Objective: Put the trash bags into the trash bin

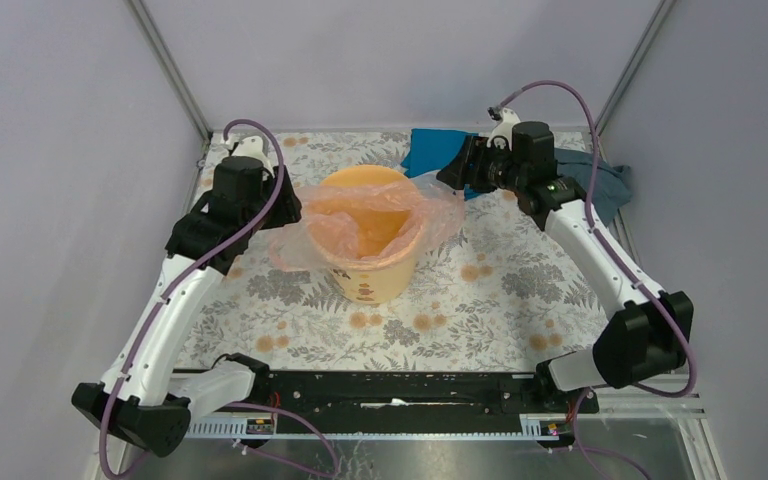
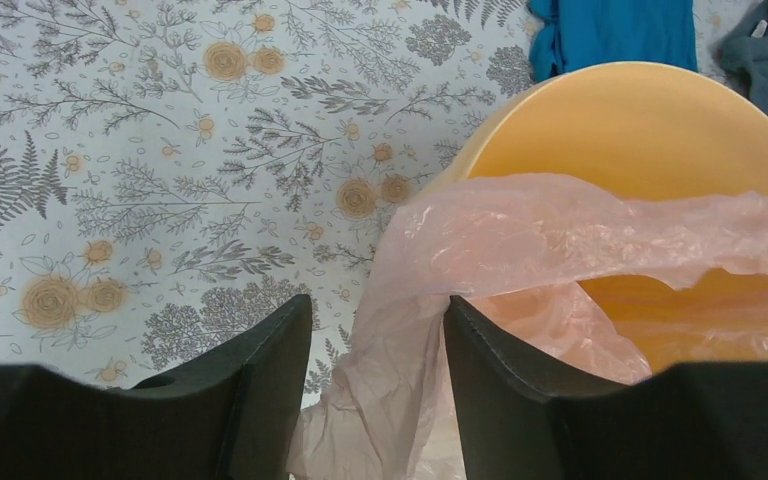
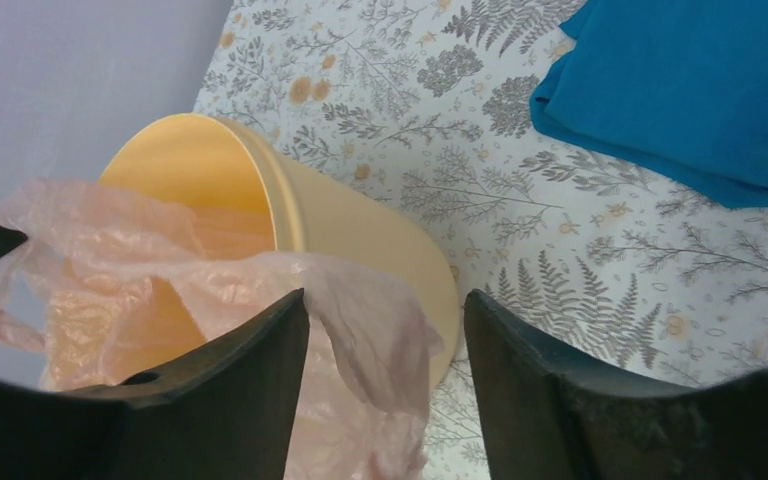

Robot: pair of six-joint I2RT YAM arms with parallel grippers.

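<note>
The trash bin (image 1: 372,275), a yellow-orange bucket, stands upright mid-table. The pale-pink trash bag (image 1: 360,225) sits partly inside it, and its film spills over the rim on both sides. My left gripper (image 1: 285,205) is at the bin's left side. In the left wrist view its jaws (image 2: 378,320) stand open, with a hanging fold of the bag (image 2: 520,235) between them, touching the right finger. My right gripper (image 1: 455,170) is at the bin's right rim. In the right wrist view it (image 3: 385,310) is open too, and a flap of the bag (image 3: 370,320) droops between its fingers beside the bin's wall (image 3: 360,220).
A bright blue cloth (image 1: 435,150) lies at the back behind the bin, just under the right wrist. A grey-blue cloth (image 1: 610,185) lies at the back right. Enclosure walls close in the table's left, back and right sides.
</note>
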